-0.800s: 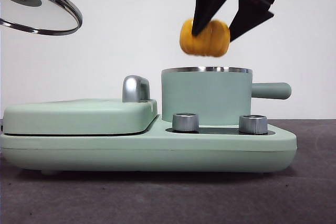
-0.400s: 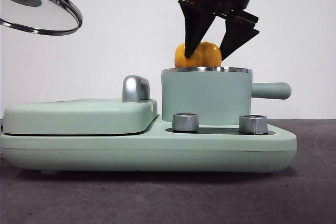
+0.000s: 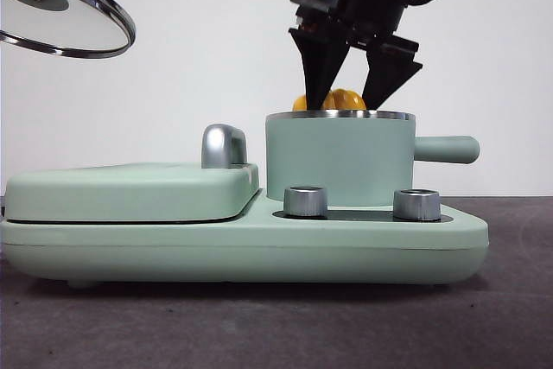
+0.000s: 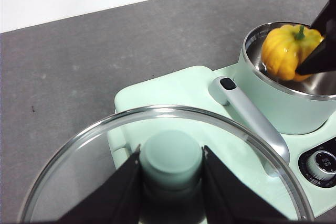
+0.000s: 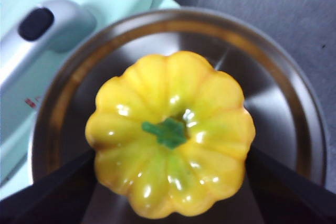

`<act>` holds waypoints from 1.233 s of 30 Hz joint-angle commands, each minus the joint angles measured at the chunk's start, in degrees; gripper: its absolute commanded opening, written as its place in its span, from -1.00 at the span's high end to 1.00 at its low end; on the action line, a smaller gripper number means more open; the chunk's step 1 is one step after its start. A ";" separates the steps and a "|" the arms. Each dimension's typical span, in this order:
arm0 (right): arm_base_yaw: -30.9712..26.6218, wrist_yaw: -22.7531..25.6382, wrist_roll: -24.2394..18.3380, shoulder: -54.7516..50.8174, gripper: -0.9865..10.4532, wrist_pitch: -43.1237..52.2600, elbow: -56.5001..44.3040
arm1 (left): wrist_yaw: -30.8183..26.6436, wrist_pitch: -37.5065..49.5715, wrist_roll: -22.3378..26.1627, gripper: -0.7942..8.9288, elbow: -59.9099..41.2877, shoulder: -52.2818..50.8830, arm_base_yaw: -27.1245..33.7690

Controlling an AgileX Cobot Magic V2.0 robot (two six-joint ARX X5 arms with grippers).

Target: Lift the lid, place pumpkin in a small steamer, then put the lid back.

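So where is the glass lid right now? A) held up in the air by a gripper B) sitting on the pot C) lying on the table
A: the left gripper pinches the lid by its knob, and it hangs high off to the side, away from the pot, which is open with the pumpkin going in.

Dark grey counter point(image 3: 518, 317) carried 1 long mint-green appliance base point(image 3: 242, 252), resting flat directly on it; white wall behind. Counter surface matte, slightly speckled.
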 commanded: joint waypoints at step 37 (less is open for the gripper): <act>0.50 1.29 0.17 8.68 0.11 1.46 1.53 | -0.11 1.90 0.63 0.82 0.76 0.11 -0.09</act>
